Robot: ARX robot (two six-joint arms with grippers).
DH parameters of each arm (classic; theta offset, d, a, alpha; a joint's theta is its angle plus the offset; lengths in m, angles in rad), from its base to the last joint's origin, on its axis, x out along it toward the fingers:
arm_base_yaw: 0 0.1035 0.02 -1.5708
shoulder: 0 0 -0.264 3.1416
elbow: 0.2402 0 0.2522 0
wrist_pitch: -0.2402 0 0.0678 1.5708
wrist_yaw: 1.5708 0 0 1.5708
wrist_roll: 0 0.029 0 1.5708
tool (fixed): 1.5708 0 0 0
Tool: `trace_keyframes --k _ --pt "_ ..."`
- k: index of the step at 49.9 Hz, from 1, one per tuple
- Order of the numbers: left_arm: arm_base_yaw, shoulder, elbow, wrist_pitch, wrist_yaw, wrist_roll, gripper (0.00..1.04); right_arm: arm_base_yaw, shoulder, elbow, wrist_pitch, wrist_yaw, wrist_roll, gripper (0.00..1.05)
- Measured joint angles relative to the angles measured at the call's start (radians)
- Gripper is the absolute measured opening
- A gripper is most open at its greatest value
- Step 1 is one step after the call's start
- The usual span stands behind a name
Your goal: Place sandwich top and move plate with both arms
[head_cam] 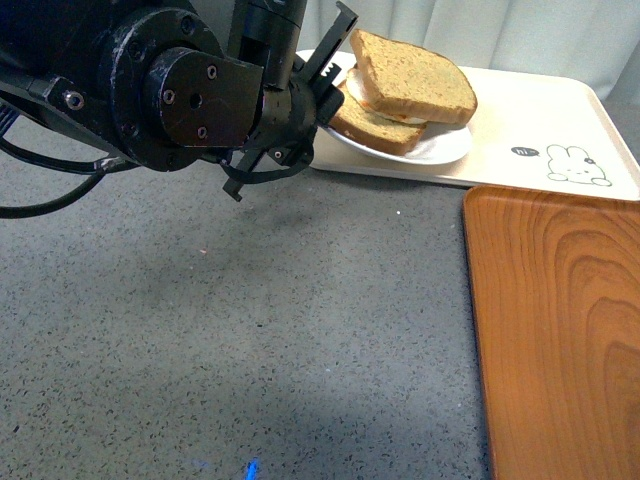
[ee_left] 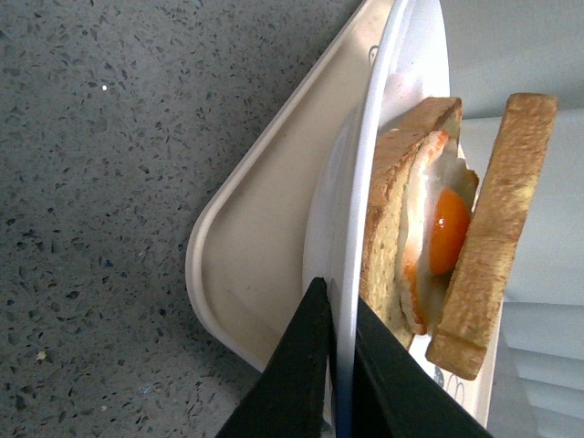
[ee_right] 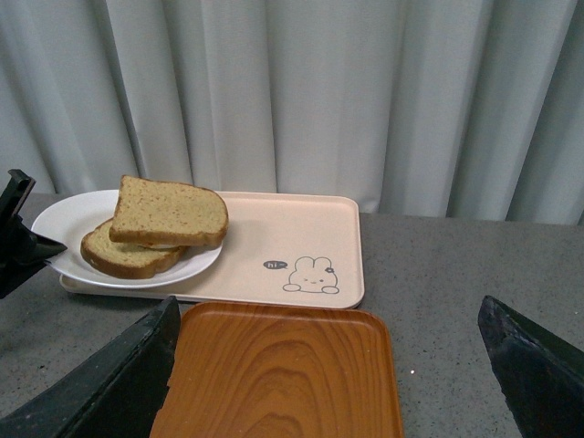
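Note:
The sandwich top (head_cam: 415, 78) lies on the fried egg and the lower bread slice (head_cam: 372, 127) on the white plate (head_cam: 440, 148). The plate sits on the beige rabbit-print tray (head_cam: 540, 120). My left gripper (head_cam: 318, 75) is shut on the plate's left rim; in the left wrist view its fingers (ee_left: 306, 365) clamp the rim (ee_left: 345, 274), with the egg (ee_left: 449, 228) beside the sandwich top (ee_left: 493, 237). My right gripper (ee_right: 328, 365) is open and empty, above the orange tray (ee_right: 283, 374), away from the plate (ee_right: 64, 219). The right arm is not in the front view.
The orange wood-grain tray (head_cam: 555, 330) lies at the front right, just in front of the beige tray. A grey speckled tabletop (head_cam: 250, 340) spreads to the left and front. A pale curtain (ee_right: 301, 91) hangs behind the table.

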Motion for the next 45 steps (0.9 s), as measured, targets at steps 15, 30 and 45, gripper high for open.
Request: trace_keyframes --k 15,30,45 --pt "-0.011 0.000 0.005 -0.092 -0.018 0.051 0.50 0.000 0.000 0.000 0.000 0.000 0.000 0.96" --pt "0.089 -0.072 -0.077 -0.183 -0.043 0.212 1.00 0.000 0.000 0.000 0.000 0.000 0.000 0.96" --pt "0.210 -0.273 -0.297 -0.138 -0.010 0.319 0.98 0.000 0.000 0.000 0.000 0.000 0.000 0.96"
